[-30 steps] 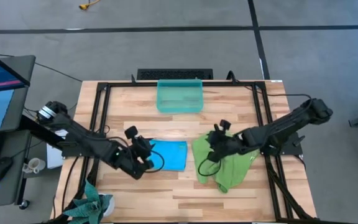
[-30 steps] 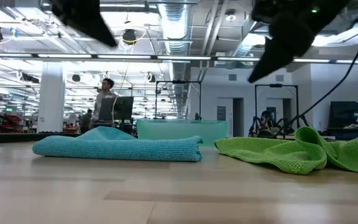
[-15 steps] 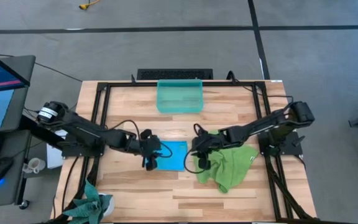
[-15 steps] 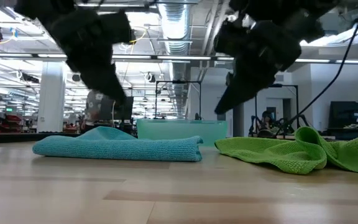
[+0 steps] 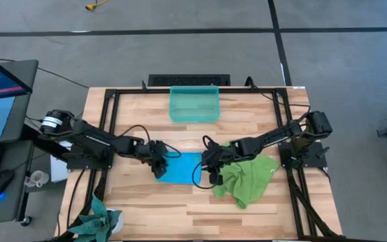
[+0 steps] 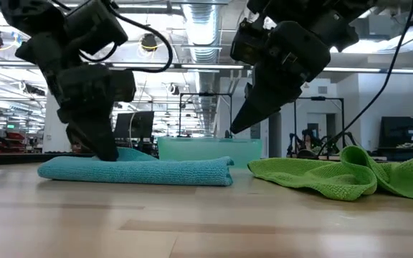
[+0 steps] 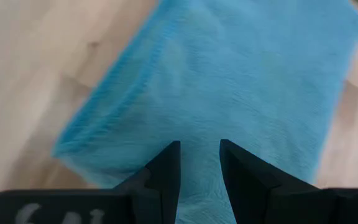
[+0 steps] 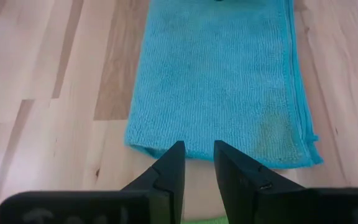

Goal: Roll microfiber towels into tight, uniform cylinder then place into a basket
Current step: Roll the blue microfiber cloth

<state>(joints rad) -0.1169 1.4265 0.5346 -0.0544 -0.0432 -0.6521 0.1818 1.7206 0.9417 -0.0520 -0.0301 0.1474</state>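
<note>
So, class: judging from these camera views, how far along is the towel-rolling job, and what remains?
Nothing looks finished: the basket holds no towel. In hand: the blue towel lies folded flat, with the left gripper down on its one end and the right gripper hovering at the opposite edge, both slightly open. Left: rolling it, then the crumpled green towel, and placing both in the basket.

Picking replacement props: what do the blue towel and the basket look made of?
The blue towel looks like soft microfiber cloth: matte, with a fine looped, ribbed pile. The basket seems thin translucent teal plastic, smooth and slightly glossy; the wood shows through it.
</note>
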